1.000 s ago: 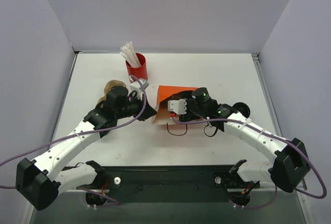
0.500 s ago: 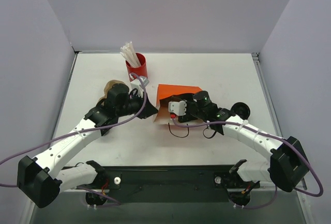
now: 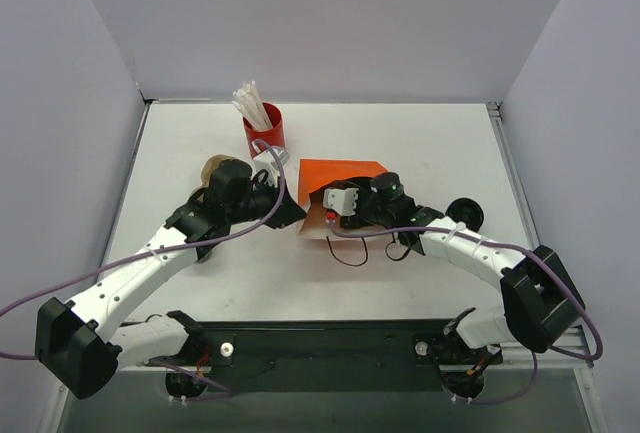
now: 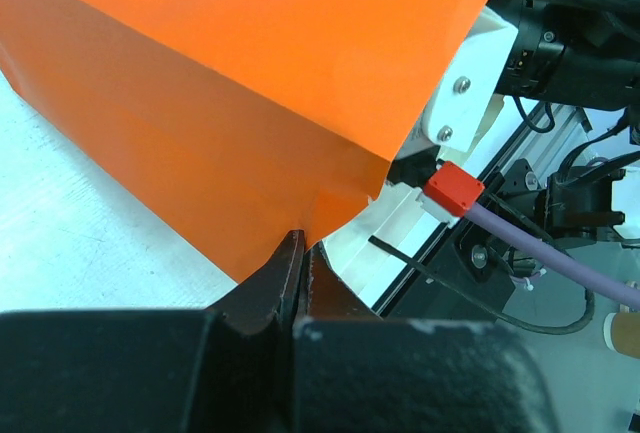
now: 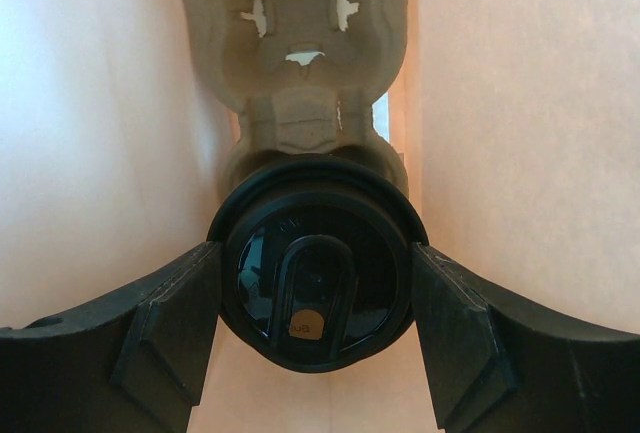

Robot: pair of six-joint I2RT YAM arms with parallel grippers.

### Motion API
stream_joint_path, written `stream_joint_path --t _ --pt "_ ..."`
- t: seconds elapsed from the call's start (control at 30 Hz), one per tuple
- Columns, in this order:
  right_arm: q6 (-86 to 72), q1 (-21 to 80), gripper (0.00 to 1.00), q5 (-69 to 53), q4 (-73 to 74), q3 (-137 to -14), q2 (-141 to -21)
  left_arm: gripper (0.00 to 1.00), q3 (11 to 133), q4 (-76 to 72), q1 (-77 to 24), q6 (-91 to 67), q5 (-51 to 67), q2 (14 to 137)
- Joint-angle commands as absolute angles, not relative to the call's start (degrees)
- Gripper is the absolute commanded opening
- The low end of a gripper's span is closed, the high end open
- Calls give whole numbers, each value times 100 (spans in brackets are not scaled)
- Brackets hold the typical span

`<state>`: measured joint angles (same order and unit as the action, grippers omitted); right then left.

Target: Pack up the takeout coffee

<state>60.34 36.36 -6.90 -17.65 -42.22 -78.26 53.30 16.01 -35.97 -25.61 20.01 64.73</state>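
Left gripper (image 4: 303,250) clenched on orange bag (image 4: 250,83) edge, right gripper (image 5: 315,263) inside bag grasping one lidded coffee cup (image 5: 315,298) before cardboard carrier (image 5: 300,33), other cup (image 3: 466,213) on table (image 3: 440,143) beside bag.

Coffee cup (image 5: 314,288) (in bag (image 5: 520,103)) mostly hidden

red cup (image 3: 268,138) w/ white sticks (image 3: 246,99), table (image 3: 440,143)

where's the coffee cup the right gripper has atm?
Centre of the right wrist view: the coffee cup sits between the fingers of the right gripper, inside the orange bag, just in front of the pulp carrier.
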Motion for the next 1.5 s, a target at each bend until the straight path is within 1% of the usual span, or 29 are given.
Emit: stream_joint_path --t 0.0,0.03,0.17,0.27,0.43,0.57,0.67,0.83,1.17,1.47 --pt "5757 3463 45 -852 -2214 -4166 -8007 0 5581 1687 -3604 -2663 2118 6486" --pt "5731 3454 45 -870 -2224 -4201 -8059 0 5581 1696 -3595 -2672 2127 6504" --pt "5634 3419 57 -844 -2232 -4210 -8139 0 5607 1723 -3595 -2646 2136 6539" --pt "5572 3393 61 -879 -2066 -4219 -8121 0 5651 1793 -3586 -2584 2136 6557" --pt "5563 3305 63 -782 -1899 -4271 -8218 0 5651 1819 -3577 -2593 2144 6557" --pt "5493 3252 69 -721 -1749 -4263 -8130 0 5660 1837 -3568 -2602 2145 6548" --pt "5493 3252 71 -809 -1600 -4289 -8112 0 5669 1837 -3568 -2593 2136 6548" --pt "5467 3226 72 -756 -1608 -4403 -8209 0 5669 1837 -3568 -2601 2153 6548" --pt "5326 3234 65 -589 -1687 -4474 -8534 0 5669 1837 -3560 -2716 2232 6539" --pt "5212 3261 65 -282 -2056 -4482 -8815 0 5669 1811 -3551 -2777 2259 6574"
